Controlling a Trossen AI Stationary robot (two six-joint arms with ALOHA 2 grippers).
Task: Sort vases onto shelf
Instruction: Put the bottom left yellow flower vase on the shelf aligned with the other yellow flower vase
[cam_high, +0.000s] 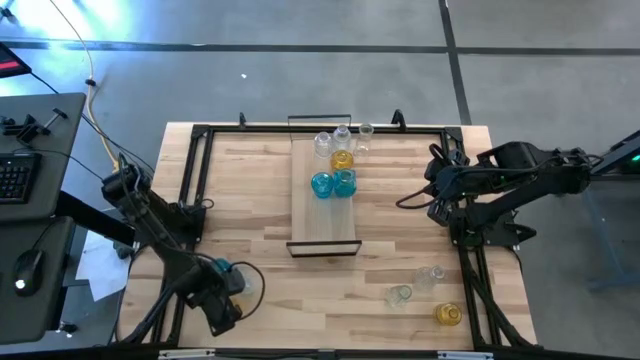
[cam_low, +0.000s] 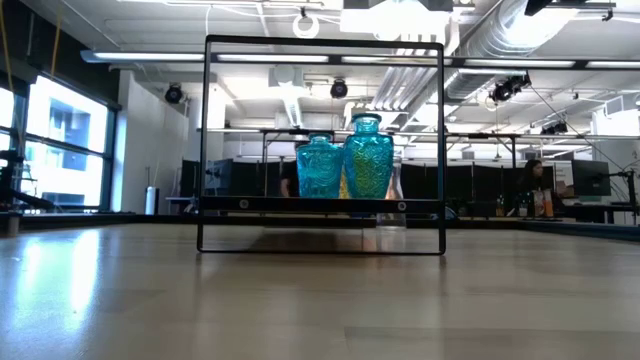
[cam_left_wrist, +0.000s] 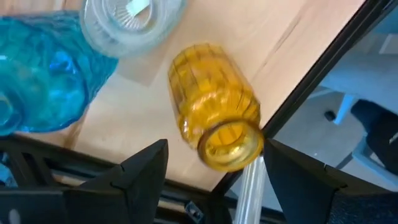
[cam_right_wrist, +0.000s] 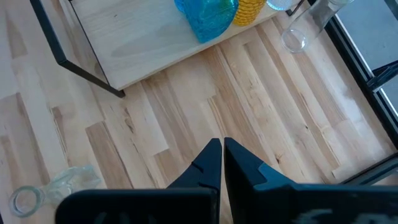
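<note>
My left gripper (cam_high: 222, 298) (cam_left_wrist: 216, 146) is open near the table's near left corner, pointing steeply down. Its two fingers stand on either side of the mouth of an amber vase (cam_left_wrist: 214, 109) without touching it. A teal vase (cam_left_wrist: 37, 74) (cam_high: 219, 268) and a clear vase (cam_left_wrist: 127, 22) (cam_high: 245, 284) stand close by. The shelf (cam_high: 322, 215) (cam_right_wrist: 143, 46) lies mid-table with several vases at its far end: two teal ones (cam_high: 321, 185) (cam_high: 346, 182) (cam_low: 320, 167) (cam_low: 368, 155), an amber one (cam_high: 341, 160) and clear ones (cam_high: 322, 143). My right gripper (cam_high: 437, 190) (cam_right_wrist: 222, 155) hangs shut above the table's right part, holding nothing.
A black rail (cam_left_wrist: 323, 74) runs along the table edge right beside the amber vase. Two clear vases (cam_high: 400, 295) (cam_high: 430, 277) and an amber one (cam_high: 448, 314) sit near the near right corner. Another clear vase (cam_high: 365, 130) (cam_right_wrist: 295, 37) is on the table just beyond the shelf's far right corner.
</note>
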